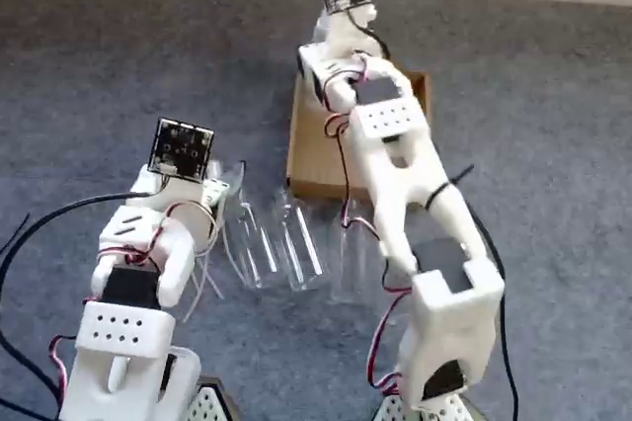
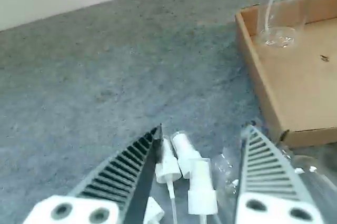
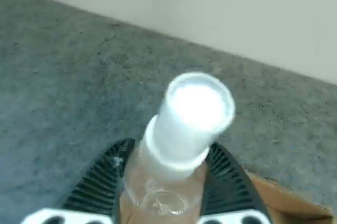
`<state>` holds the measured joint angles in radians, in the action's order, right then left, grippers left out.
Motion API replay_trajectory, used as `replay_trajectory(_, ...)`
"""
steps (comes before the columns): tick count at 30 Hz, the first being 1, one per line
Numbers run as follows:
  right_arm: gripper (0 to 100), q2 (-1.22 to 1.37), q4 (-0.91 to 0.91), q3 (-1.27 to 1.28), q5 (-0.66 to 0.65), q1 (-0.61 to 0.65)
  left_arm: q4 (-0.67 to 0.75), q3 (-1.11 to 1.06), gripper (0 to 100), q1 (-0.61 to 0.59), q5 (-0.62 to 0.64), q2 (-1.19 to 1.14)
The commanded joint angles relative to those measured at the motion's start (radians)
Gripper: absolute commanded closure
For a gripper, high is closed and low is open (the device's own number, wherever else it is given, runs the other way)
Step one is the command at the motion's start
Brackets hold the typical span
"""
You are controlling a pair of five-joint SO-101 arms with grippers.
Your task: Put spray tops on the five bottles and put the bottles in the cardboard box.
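While right claw [image 3: 171,150] grips a capped bottle [image 3: 192,111], left claw [image 2: 204,129] gapes over spray tops [image 2: 184,166].

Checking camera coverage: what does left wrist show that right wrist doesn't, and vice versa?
Left wrist: open left gripper above loose spray tops lying on the carpet.
Right wrist: right gripper shut on a clear bottle, its white top fitted.
Both: cardboard box, carpet, and likely that same bottle, seen standing at the box in left wrist.
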<state>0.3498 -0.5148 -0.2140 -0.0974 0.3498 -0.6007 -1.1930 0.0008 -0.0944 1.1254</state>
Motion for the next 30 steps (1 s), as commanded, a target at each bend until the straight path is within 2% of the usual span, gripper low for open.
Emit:
replay_trajectory(1, 99.5, 0.022, 0.036, -0.094, -0.011, -0.015, 0.028, 0.007, 78, -0.013, 0.003, -0.005)
replay_trajectory(10, 99.5, 0.061, 0.136, -0.093, -0.009, -0.013, 0.026, 0.007, 78, -0.013, 0.003, -0.005)
replay_trajectory(30, 99.5, 0.064, 0.140, 0.015, -0.014, -0.008, 0.028, 0.007, 78, -0.013, 0.003, -0.005)
